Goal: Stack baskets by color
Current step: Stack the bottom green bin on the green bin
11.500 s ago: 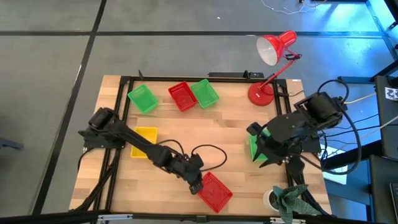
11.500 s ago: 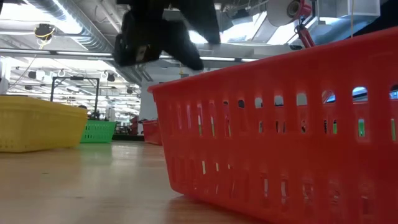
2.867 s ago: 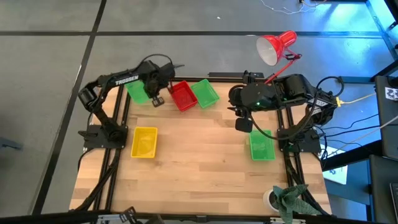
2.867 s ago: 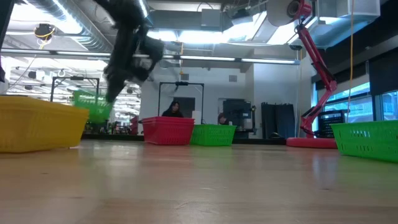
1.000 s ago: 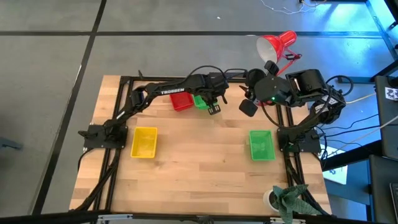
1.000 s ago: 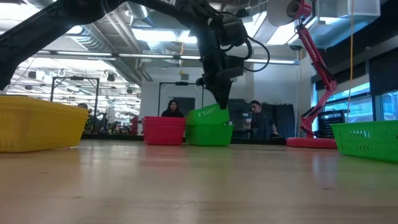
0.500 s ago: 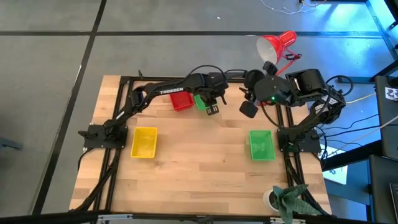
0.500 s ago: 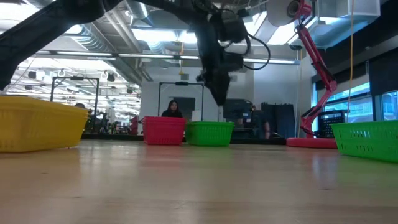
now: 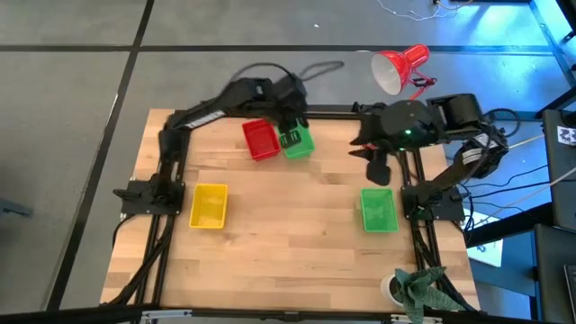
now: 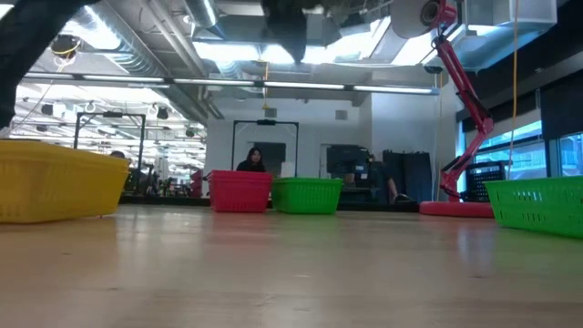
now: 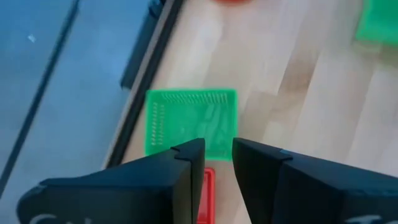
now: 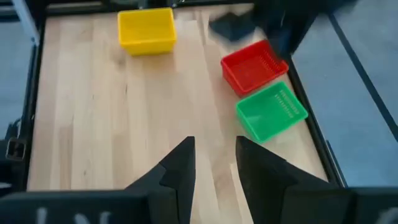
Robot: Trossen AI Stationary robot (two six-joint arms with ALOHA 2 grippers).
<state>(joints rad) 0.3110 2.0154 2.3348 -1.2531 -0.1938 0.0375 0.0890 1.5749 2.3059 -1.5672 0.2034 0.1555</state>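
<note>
Baskets lie in four spots on the worktop [image 9: 288, 225]: red basket [image 9: 259, 139] touching green stack [image 9: 297, 141] at the far edge, yellow basket [image 9: 209, 205] left, green basket [image 9: 378, 209] right; left end effector [image 9: 290, 135] hovers released above the stack, right end effector [image 9: 378, 168] released, empty

You will find no readable text, label, brand, number or sign in any of the four views. The left arm [image 9: 211, 110] shows no legible lettering on its links in the high view. At the 3 o'clock edge of that view, a small black-and-white patterned marker [image 9: 567, 135] is fixed to equipment beside the table; it carries no characters you can read.
</note>
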